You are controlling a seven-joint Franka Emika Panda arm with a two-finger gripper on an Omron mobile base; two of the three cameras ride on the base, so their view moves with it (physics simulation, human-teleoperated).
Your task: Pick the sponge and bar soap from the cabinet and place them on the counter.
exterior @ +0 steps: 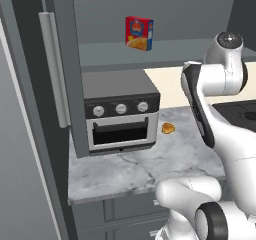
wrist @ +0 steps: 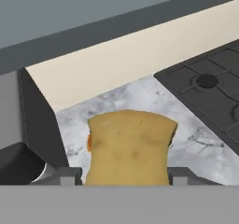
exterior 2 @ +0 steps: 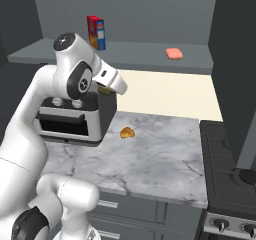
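Sponge: tan-yellow and soft, the sponge [wrist: 129, 146] sits pinched between the two dark tips of the gripper [wrist: 126, 174], and it sticks out past them.
Hand: closed on the sponge, with a tip pressing on each side (the block looks a bit squeezed at the bottom).
Counter: the white-grey marble counter [wrist: 140, 99] lies beyond and under the hand, so the hand hangs up in the air over it.
Orange lump: a small shiny orange-yellow lump [exterior 2: 127, 132] rests on the marble, and I think it is just past the sponge as the hand looks.
Toaster oven: the silver toaster oven [exterior: 120, 115] stands close beside the hand.
Stove: the dark stove [wrist: 205, 90] is off to the other side of the hand.
Bar soap: the pink bar soap [exterior 2: 174, 53] lies on the shelf of the cabinet [exterior 2: 125, 49], higher than the hand and well apart from it.
Red box: a red and yellow box [exterior 2: 96, 32] stands on the same shelf.
Doing it well: I would go down slowly onto bare marble, away from the lump and the oven, and let go only when the sponge touches.
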